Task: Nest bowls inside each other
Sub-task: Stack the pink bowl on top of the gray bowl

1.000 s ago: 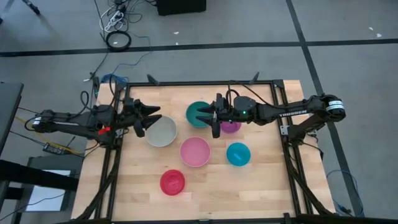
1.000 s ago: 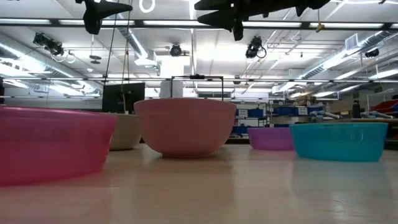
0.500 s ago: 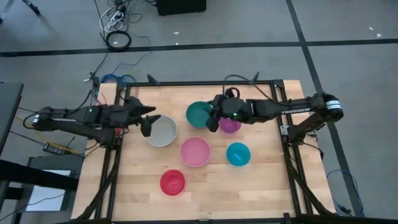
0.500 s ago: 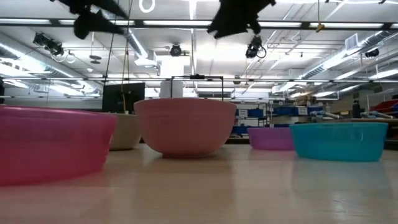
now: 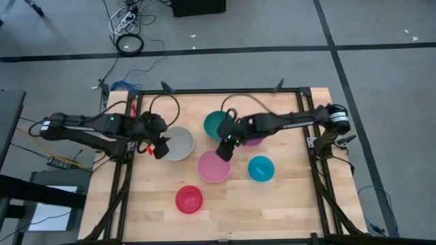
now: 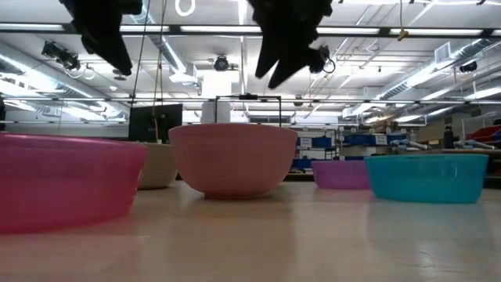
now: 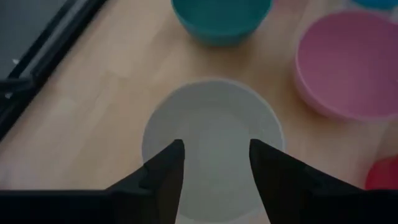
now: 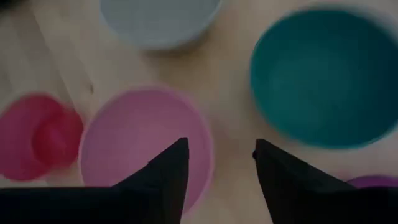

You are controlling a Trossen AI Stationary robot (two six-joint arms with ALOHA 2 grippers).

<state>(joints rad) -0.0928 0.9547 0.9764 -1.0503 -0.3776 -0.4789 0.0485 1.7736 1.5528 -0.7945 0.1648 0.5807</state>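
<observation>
Grippers just dropped: my left gripper [image 5: 161, 148] over the grey-white bowl [image 5: 177, 143], right gripper [image 5: 223, 151] at the pink bowl [image 5: 214, 167], both open, empty; nothing nested yet.

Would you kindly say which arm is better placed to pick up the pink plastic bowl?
Right, probably. The right claw hangs open over the round pink plastic bowl's rim, while the left claw hangs open over the grey-white bowl.

Six separate bowls [image 5: 214, 166] on table [image 5: 286, 211]
</observation>
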